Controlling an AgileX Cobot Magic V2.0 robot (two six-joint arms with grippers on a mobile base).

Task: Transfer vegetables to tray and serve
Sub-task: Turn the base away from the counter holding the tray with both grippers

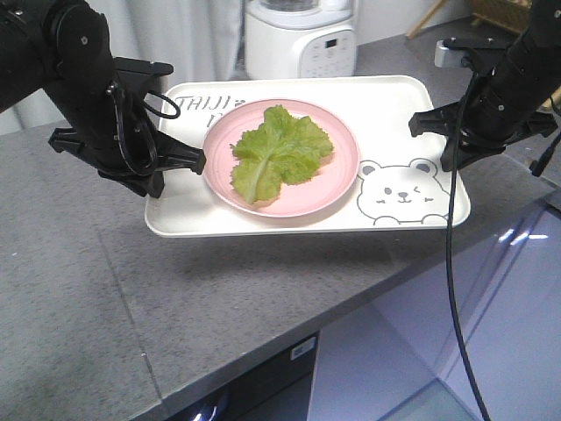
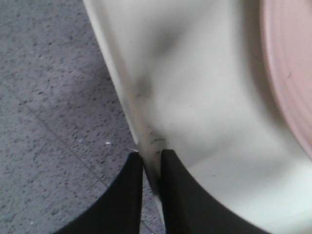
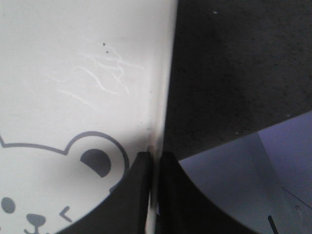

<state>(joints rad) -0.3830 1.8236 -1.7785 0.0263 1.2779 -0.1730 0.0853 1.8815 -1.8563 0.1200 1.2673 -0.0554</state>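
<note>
Grey speckled stone forms the counter (image 1: 131, 307) below the tray. At the far left, the black left gripper (image 1: 197, 160) is clamped on the left rim of the large cream-white rectangular tray (image 1: 307, 230). The left wrist view confirms this: the two dark fingers of the left gripper (image 2: 151, 156) pinch the raised rim of the tray (image 2: 204, 97), one finger outside over the counter (image 2: 48, 97) and one inside. Just right of that grip, grey lettering (image 1: 203, 103) is printed on the tray's far left corner, partly hidden. A round pink plate (image 1: 342, 180) sits on the tray, left of its centre, and its edge shows in the left wrist view (image 2: 292, 73). The vegetables (image 1: 276, 153), crinkly green lettuce leaves, lie on the pink plate and inside its rim. A white kitchen appliance (image 1: 300, 35) stands on the counter behind the tray. Right of the plate, a grey bear face (image 1: 401, 193) is printed on the tray's near right corner. At the far right, the black right gripper (image 1: 429, 127) is closed on the tray's right rim. The right wrist view shows its fingers (image 3: 153, 158) squeezing that rim of the tray (image 3: 73, 48), beside the bear face (image 3: 48, 185). A shadow lies under the tray's near edge; the two grippers hold the tray up off the counter.
</note>
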